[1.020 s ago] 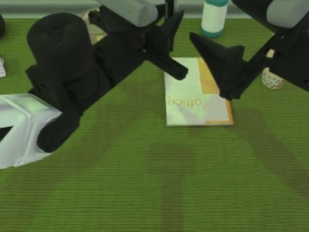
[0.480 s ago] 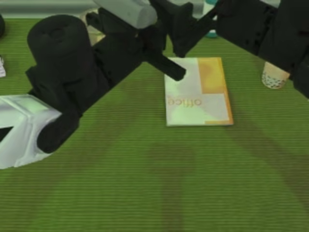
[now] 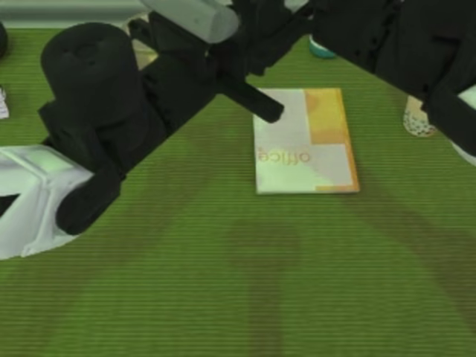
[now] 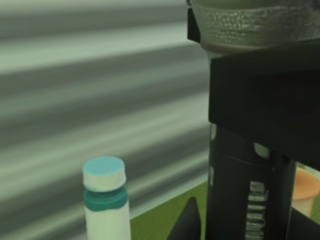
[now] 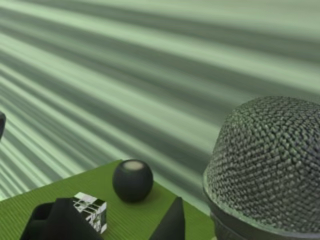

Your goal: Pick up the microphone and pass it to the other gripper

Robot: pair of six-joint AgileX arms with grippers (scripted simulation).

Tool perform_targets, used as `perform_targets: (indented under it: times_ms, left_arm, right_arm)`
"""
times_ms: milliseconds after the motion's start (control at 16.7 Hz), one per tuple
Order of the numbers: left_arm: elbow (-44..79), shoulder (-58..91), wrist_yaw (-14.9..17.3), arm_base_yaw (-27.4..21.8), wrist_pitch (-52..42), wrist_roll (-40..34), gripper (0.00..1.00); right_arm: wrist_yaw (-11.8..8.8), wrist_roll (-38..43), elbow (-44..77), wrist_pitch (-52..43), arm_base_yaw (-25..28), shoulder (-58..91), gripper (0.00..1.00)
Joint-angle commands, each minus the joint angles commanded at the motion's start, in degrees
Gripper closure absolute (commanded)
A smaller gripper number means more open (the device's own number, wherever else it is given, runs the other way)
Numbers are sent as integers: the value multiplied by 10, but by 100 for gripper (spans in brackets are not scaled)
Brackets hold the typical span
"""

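Two black two-finger claws meet above the green tabletop's (image 3: 223, 282) far edge: left claw (image 3: 249, 71) clenched on one grey-mesh-headed black microphone (image 4: 250, 200), right claw (image 3: 286, 33) alongside, grip unclear.

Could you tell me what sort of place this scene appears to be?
Probably a rendered tabletop test bench: a green mat bearing unrelated props, such as an "office" booklet, a teal-capped white bottle and a small patterned cube, before striped walls.

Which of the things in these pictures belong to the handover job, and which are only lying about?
For the job: microphone, left gripper, right gripper.

Lying about: booklet, white bottle with teal cap, round black object, small patterned cube, speckled cup.
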Motion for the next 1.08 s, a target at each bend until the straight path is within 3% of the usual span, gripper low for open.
perform_targets:
  times_ms: [720,1080]
  left_arm:
    - [0,0,0,0,0,0,100]
    - [0,0,0,0,0,0,100]
  right_arm:
    - [0,0,0,0,0,0,98]
    - [0,0,0,0,0,0,100]
